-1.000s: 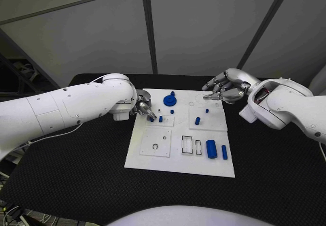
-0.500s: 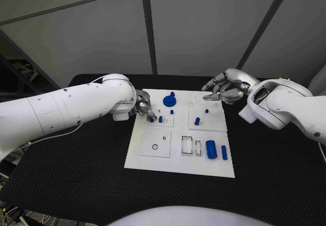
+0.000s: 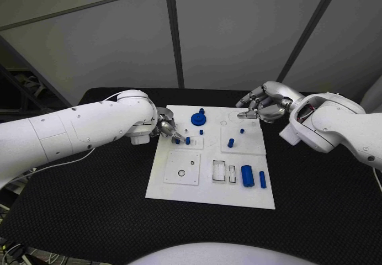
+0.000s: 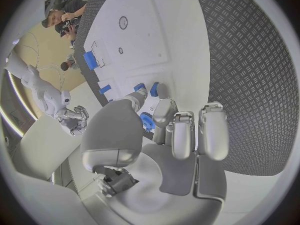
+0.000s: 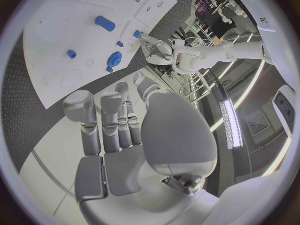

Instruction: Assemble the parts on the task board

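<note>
The white task board (image 3: pixel 208 190) lies mid-table. My left hand (image 3: pixel 166 128) is at its left edge, by a small raised plate with two short blue pegs (image 3: pixel 187 140). In the left wrist view the thumb and a finger of that hand (image 4: pixel 156 130) are apart, each beside a blue peg (image 4: pixel 147 121). My right hand (image 3: pixel 263 106) hovers over the board's far right corner with fingers curled and nothing in them. A blue round geared part (image 3: pixel 198 117) stands at the far middle. A thick blue cylinder (image 3: pixel 248 174) and a slim blue bar (image 3: pixel 263 178) lie at the near right.
Two more blue pegs (image 3: pixel 231 142) stand on the right raised plate. Two rectangular slots (image 3: pixel 219 170) sit in the board's near middle, beside a square plate with holes (image 3: pixel 182 166). Black mat (image 3: pixel 88 210) surrounds the board.
My left arm has barely moved, and its hand stays at the pegs. The right hand has not moved.
</note>
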{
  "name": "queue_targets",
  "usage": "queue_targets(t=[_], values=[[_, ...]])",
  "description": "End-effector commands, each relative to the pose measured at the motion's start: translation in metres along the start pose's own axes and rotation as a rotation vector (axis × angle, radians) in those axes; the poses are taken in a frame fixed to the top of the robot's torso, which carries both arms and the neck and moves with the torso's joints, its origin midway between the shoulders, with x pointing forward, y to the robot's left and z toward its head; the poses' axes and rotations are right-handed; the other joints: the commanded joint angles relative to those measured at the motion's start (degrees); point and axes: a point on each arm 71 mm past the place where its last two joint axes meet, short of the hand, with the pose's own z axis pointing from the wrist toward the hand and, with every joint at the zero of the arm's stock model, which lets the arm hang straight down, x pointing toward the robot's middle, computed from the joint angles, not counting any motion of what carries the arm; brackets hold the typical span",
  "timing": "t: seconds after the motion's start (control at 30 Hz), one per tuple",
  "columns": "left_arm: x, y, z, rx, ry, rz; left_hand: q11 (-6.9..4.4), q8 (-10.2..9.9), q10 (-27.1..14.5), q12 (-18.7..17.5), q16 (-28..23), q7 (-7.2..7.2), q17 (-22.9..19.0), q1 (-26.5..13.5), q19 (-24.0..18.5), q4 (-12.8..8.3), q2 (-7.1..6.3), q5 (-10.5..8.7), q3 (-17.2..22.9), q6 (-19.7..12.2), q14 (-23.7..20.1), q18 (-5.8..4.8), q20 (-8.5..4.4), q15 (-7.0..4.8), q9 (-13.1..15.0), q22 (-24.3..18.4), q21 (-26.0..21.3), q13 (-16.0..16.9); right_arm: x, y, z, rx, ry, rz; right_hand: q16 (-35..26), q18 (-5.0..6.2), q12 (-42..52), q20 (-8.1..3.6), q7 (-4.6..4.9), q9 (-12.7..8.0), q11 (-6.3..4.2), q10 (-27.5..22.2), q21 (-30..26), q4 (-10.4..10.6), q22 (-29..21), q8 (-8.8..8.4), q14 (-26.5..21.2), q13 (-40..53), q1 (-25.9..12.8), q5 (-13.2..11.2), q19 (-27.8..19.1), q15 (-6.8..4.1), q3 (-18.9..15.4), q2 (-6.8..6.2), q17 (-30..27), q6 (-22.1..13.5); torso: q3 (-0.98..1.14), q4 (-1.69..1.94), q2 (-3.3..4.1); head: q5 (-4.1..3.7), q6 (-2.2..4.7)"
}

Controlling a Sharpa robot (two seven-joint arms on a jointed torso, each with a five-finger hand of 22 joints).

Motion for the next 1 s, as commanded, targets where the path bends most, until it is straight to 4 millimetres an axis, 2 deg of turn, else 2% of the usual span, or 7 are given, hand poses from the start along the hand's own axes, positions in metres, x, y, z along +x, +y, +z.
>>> queue_targets(t=[0.03,0.57,0.63,0.73,0.83,0.9,1.0], values=[[-0.002,0.002,-0.001,-0.002,-0.042,-0.023,-0.11,-0.01,-0.28,-0.16,0.35,0.0,15.09,1.5,-0.03,0.97,0.21,-0.28,-0.32,-0.05,5.93,-4.18,-0.35,-0.08,0.18,5.31,-0.29,0.91,-0.001,0.001,0.0,-0.009,0.001,-0.003,-0.15,0.56,-0.03,0.07,0.12,0.06,-0.12,-0.3,-0.15,0.38,-0.05,-0.06,0.27,-0.06,-0.43,0.2,0.15,-0.04,0.06,-0.11,0.03,-0.3,0.0,-0.02,0.03,0.0,-0.01],[-0.029,-0.011,-0.013,0.11,-0.176,-0.107,0.63,-2.19,-1.68,-3.93,-1.39,0.97,13.5,3.65,-1.93,2.78,-0.57,-0.28,-1.6,-2.05,5.41,-3.46,0.02,0.44,-1.58,2.68,-2.87,-0.91,-0.001,0.0,0.002,-0.007,0.0,-0.003,-0.24,0.57,-0.05,0.07,0.13,0.06,-0.12,-0.32,-0.21,0.43,-0.09,-0.08,0.28,-0.11,-0.48,0.2,0.16,-0.04,0.06,-0.14,0.02,-0.34,0.05,-0.02,-0.01,-0.03,0.14],[-0.031,-0.013,-0.014,0.132,-0.186,-0.126,1.13,-3.45,-4.57,-12.21,-4.1,1.42,11.11,3.7,-4.41,2.8,-0.6,-0.29,-1.95,-2.87,4.53,-2.55,0.34,0.81,-3.04,-0.71,-6.14,-5.04,-0.001,0.0,0.002,-0.006,-0.001,-0.004,-0.24,0.57,-0.05,0.07,0.13,0.06,-0.12,-0.32,-0.21,0.43,-0.09,-0.08,0.28,-0.11,-0.48,0.2,0.16,-0.04,0.06,-0.14,0.02,-0.34,0.05,0.03,0.03,-0.09,0.2],[-0.034,-0.016,-0.015,0.177,-0.205,-0.163,2.43,-4.0,-13.05,-31.25,-15.53,2.93,1.97,5.09,-13.97,2.61,-0.86,-0.18,-2.14,-5.52,0.08,0.49,1.37,2.14,-6.13,-13.42,-19.33,-15.25,-0.001,0.0,0.002,-0.005,-0.002,-0.004,-0.24,0.57,-0.05,0.07,0.13,0.06,-0.12,-0.32,-0.21,0.43,-0.09,-0.08,0.28,-0.11,-0.48,0.2,0.16,-0.04,0.06,-0.14,0.02,-0.34,0.06,0.01,0.0,-0.18,0.25],[-0.038,-0.024,-0.015,0.253,-0.253,-0.196,3.78,-4.77,-16.93,-36.43,-32.57,4.3,-10.5,9.4,-23.21,1.16,-1.22,-0.44,-0.99,-7.58,-6.96,3.08,2.45,3.31,-10.33,-26.49,-34.06,-19.66,-0.002,0.0,0.002,-0.005,-0.003,-0.003,-0.24,0.57,-0.05,0.07,0.13,0.06,-0.12,-0.32,-0.21,0.43,-0.09,-0.08,0.28,-0.11,-0.48,0.2,0.16,-0.04,0.06,-0.14,0.02,-0.34,0.08,-0.01,0.03,-0.43,0.48],[-0.041,-0.032,-0.016,0.336,-0.306,-0.21,5.41,-4.77,-19.87,-41.97,-49.08,5.28,-21.72,15.04,-25.34,-1.73,-1.83,-0.66,1.56,-9.27,-14.44,2.83,3.72,4.31,-15.02,-29.96,-39.41,-25.39,-0.002,-0.001,0.002,-0.004,-0.005,-0.003,-0.24,0.57,-0.05,0.07,0.13,0.06,-0.12,-0.32,-0.21,0.43,-0.09,-0.08,0.28,-0.11,-0.48,0.2,0.16,-0.04,0.06,-0.14,0.02,-0.34,0.04,-0.12,0.04,-0.57,0.73],[-0.04,-0.041,-0.015,0.434,-0.369,-0.195,6.19,-4.85,-22.0,-46.94,-55.98,5.89,-25.96,20.71,-27.4,-5.03,-2.79,-0.53,4.56,-9.82,-18.62,2.67,4.69,5.41,-19.08,-32.78,-43.78,-31.25,-0.002,-0.001,0.003,-0.004,-0.006,-0.003,-0.24,0.57,-0.05,0.07,0.13,0.06,-0.12,-0.32,-0.21,0.43,-0.09,-0.08,0.28,-0.11,-0.48,0.2,0.16,-0.04,0.06,-0.14,0.02,-0.34,0.05,-0.13,0.01,-0.89,0.91]])
